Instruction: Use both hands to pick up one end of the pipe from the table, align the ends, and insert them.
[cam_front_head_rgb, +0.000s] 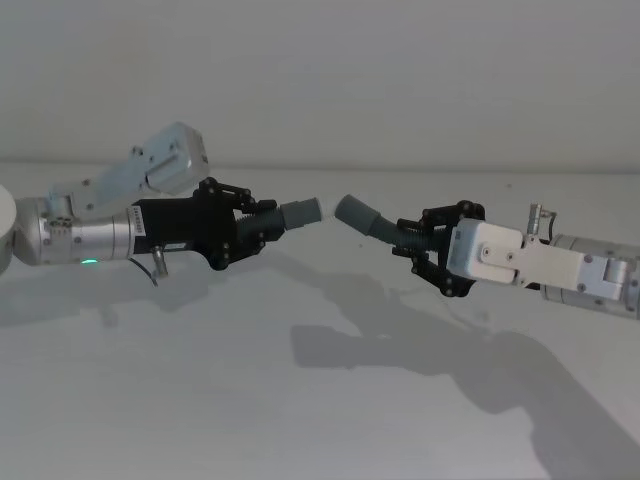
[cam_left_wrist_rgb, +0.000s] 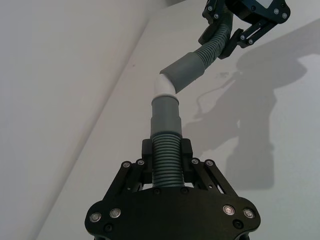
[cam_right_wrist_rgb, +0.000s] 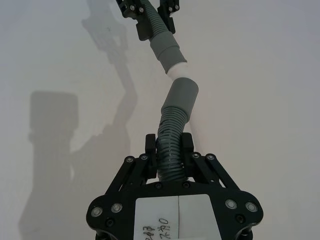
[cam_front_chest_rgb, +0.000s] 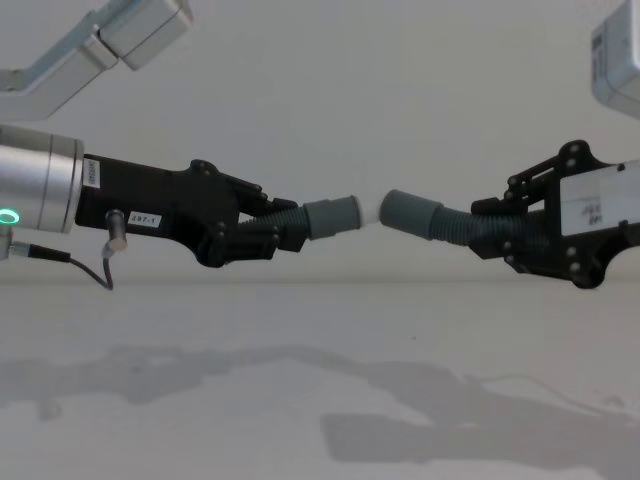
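Above the white table (cam_front_chest_rgb: 300, 400), the left gripper (cam_front_head_rgb: 262, 226) and right gripper (cam_front_head_rgb: 418, 246) are each clamping a ribbed hose piece aloft, cuffs (cam_front_chest_rgb: 331, 216) nearly meeting at 3 and 9 o'clock, so alignment is underway and the next move calls for straightening the right cuff (cam_front_head_rgb: 358, 214) before pushing in.
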